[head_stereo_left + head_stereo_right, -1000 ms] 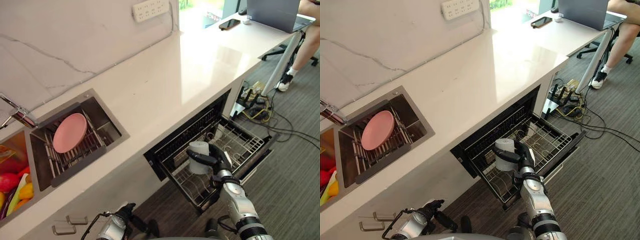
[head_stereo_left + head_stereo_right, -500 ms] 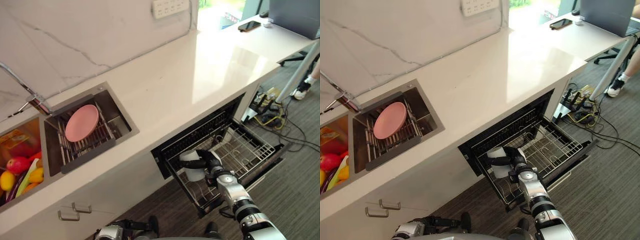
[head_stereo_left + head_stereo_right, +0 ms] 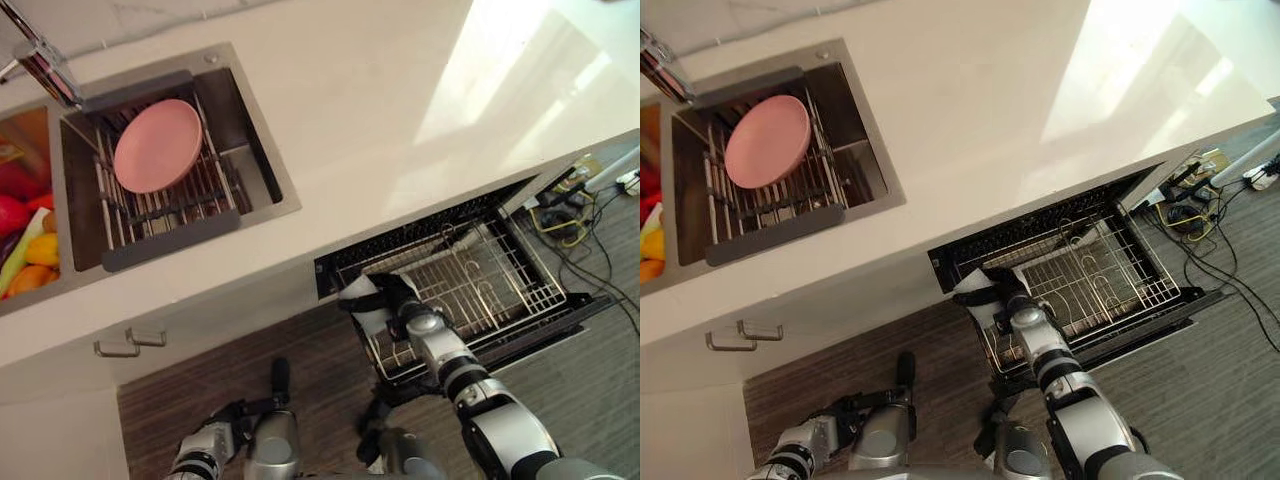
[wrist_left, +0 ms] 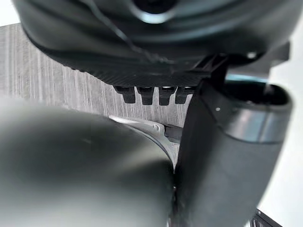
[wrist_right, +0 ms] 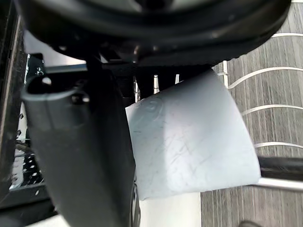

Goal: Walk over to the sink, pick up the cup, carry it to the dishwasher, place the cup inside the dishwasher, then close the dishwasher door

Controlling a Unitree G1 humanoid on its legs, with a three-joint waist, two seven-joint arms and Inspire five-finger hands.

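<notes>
A white cup is in my right hand, whose fingers and thumb are curled round it. It hangs tilted at the near left corner of the open dishwasher's wire rack, just under the counter's edge. Whether it touches the wires I cannot tell. In the right wrist view the cup shows pale against the striped floor and the rack's wires. My left hand hangs low by my side with relaxed fingers and holds nothing.
The sink at the upper left holds a pink plate on a drying rack, and the basin beside it holds fruit. The white counter overhangs the dishwasher. Cables lie on the floor at right.
The whole picture has shifted to look more steeply down. My right hand has carried the cup lower and leftward, to the rack's near left corner.
</notes>
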